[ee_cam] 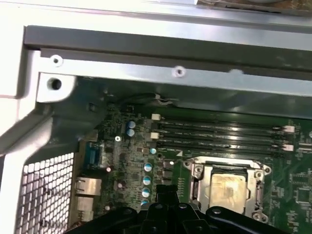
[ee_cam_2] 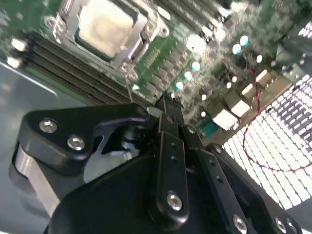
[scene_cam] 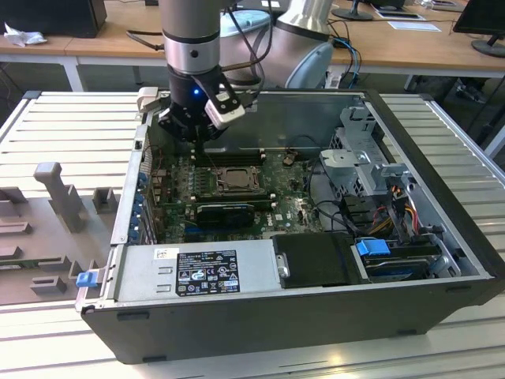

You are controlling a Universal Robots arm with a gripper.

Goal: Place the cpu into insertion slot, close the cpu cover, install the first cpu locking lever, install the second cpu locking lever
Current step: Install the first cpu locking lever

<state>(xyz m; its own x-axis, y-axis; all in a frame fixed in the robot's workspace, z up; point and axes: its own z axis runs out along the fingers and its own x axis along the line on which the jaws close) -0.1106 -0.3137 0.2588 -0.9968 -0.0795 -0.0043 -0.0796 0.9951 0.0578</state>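
Note:
The cpu [ee_cam: 228, 189] lies flat in the insertion slot [scene_cam: 236, 181] on the green board, its pale metal top showing in both wrist views [ee_cam_2: 105, 27]. The silvery cpu cover [ee_cam: 201, 181] lies down around it as a frame [ee_cam_2: 141, 30]. A thin metal rod [ee_cam_2: 127, 87] runs from the socket's corner toward my fingertips. My gripper [scene_cam: 195, 140] hangs above the board on the exterior view's left of the socket, near the case's back corner. Its fingers [ee_cam_2: 168, 105] are shut together with nothing between them, and the tips [ee_cam: 165, 190] stand beside the socket, apart from it.
Long black memory slots [ee_cam: 219, 130] run next to the socket. A black card [scene_cam: 225, 213] lies in front of it, then the power supply [scene_cam: 197, 268]. A drive cage with cables [scene_cam: 367, 162] fills the exterior view's right. The perforated rear wall [ee_cam: 44, 190] and case rim [ee_cam: 170, 48] are close.

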